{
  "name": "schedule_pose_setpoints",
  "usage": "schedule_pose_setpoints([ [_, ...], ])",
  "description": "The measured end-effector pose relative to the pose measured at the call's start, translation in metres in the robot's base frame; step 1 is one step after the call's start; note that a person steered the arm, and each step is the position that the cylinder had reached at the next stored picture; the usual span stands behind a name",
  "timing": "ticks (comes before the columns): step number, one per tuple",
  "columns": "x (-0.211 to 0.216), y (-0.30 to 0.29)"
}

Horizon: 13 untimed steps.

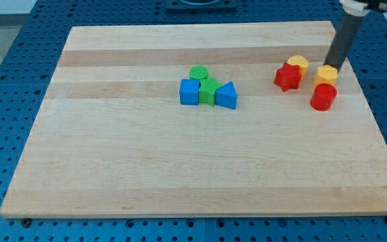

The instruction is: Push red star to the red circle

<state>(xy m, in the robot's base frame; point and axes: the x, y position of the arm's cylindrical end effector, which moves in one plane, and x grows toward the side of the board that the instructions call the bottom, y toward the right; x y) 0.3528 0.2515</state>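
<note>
The red star (287,76) lies on the wooden board at the view's upper right. The red circle (323,97) sits a short way to its right and slightly lower, apart from it. A yellow block (298,64) touches the star's upper right side. A second yellow block (326,73) sits just above the red circle. My tip (332,66) is at the upper right edge of that second yellow block, to the right of the red star and above the red circle.
Near the board's middle is a tight cluster: a blue cube (189,92), a green circle (198,72), a green star (209,91) and a blue triangle-like block (226,95). The board's right edge (365,101) runs close to the red circle.
</note>
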Motion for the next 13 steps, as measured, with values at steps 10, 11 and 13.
schedule_pose_setpoints([
  [10,-0.015,-0.066],
  [11,-0.012,-0.064],
  [13,-0.012,-0.086],
])
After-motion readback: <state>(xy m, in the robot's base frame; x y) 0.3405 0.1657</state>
